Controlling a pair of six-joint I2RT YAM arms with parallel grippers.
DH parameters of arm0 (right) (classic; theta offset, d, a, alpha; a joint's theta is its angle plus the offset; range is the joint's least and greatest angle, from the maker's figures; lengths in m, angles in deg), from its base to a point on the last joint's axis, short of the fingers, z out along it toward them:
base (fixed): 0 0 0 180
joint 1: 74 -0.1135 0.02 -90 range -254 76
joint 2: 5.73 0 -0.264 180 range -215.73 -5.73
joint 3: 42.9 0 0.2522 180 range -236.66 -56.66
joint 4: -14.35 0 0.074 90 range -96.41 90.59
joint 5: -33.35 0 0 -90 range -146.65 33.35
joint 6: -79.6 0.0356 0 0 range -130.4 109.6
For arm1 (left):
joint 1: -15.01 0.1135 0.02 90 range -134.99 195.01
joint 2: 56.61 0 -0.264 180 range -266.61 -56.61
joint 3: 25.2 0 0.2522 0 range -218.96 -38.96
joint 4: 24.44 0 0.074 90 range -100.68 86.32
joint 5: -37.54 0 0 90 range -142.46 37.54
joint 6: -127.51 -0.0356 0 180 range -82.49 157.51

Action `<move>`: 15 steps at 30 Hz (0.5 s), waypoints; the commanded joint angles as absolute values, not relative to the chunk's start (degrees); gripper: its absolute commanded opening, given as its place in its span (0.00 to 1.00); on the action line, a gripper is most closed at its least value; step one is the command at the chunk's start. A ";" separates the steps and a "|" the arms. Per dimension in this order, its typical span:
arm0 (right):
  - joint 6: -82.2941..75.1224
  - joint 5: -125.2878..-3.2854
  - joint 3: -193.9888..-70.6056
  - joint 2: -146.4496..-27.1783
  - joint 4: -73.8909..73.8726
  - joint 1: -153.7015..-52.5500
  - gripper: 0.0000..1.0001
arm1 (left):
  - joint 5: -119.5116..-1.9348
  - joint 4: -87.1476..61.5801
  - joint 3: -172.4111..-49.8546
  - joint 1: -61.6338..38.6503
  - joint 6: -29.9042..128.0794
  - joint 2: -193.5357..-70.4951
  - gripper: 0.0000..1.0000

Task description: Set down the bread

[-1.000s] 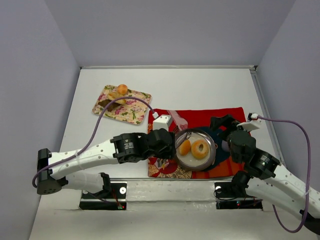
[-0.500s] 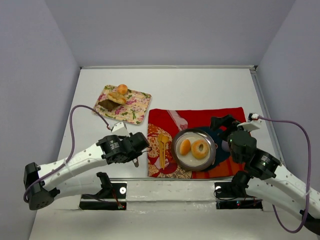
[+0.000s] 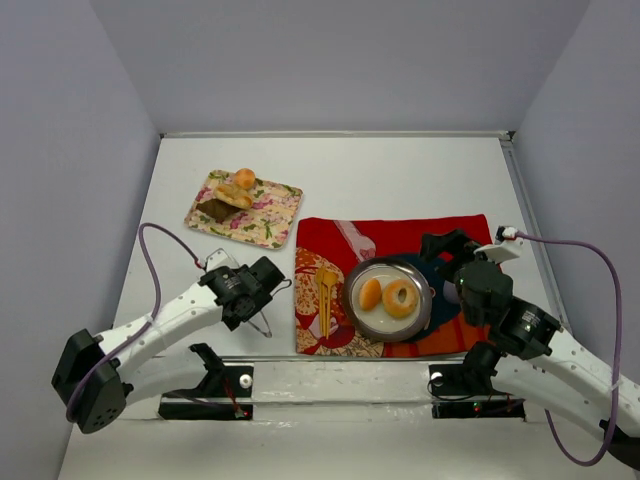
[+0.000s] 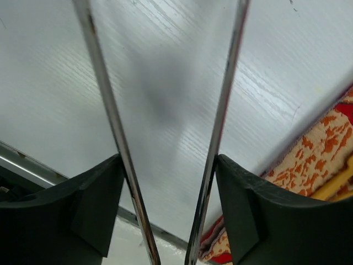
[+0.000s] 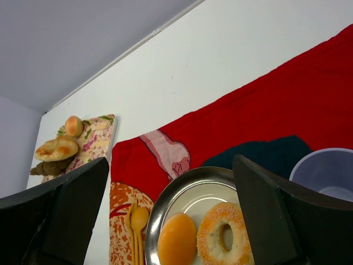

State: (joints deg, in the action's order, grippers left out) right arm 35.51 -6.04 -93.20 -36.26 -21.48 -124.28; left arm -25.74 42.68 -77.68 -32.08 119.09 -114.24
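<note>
Left gripper [image 4: 168, 165]: fingers apart, with a thin metal tong blade [image 4: 105, 99] along each inner face (probably for a gentler reach on food). Nothing is between the blades. You find it over the bare table [image 3: 400, 170], just left of the red cloth [image 3: 400, 232].

Right gripper [image 5: 170, 160]: spread wide and empty, beside the steel plate [image 3: 351, 285].

Bread: an orange roll [image 3: 369, 294] lies just beside a sugared bagel [image 3: 401, 298] on that plate. Nothing grips it, so you may judge it placed.

Spare pastries [image 3: 236, 192]: on the floral tray [image 3: 270, 228], close together.
</note>
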 commanded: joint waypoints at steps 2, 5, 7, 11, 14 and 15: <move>35.83 -3.74 -92.61 -35.97 -20.42 -124.27 1.00 | -24.25 39.24 -79.22 -28.15 113.36 -118.30 0.87; 35.92 -3.74 -92.52 -35.09 -20.42 -124.27 1.00 | -25.13 39.15 -80.01 -27.79 112.65 -117.61 0.93; 35.92 -3.74 -92.35 -34.83 -20.51 -124.27 1.00 | -24.95 40.64 -81.40 -27.79 113.18 -116.21 0.99; 35.57 -3.21 -92.35 -34.47 -20.68 -124.27 1.00 | -24.43 42.58 -85.62 -27.79 109.50 -113.74 0.99; 34.60 -3.73 -93.13 -34.91 -20.68 -124.27 1.00 | -24.34 41.36 -91.42 -27.97 102.76 -111.38 0.99; 34.43 -4.17 -93.40 -35.17 -20.86 -124.27 1.00 | -24.34 40.13 -92.74 -28.14 100.46 -110.58 0.99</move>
State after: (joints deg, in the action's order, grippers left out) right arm 35.25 -5.99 -92.34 -35.03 -21.72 -124.28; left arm -26.75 41.09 -85.86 -28.02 109.23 -114.24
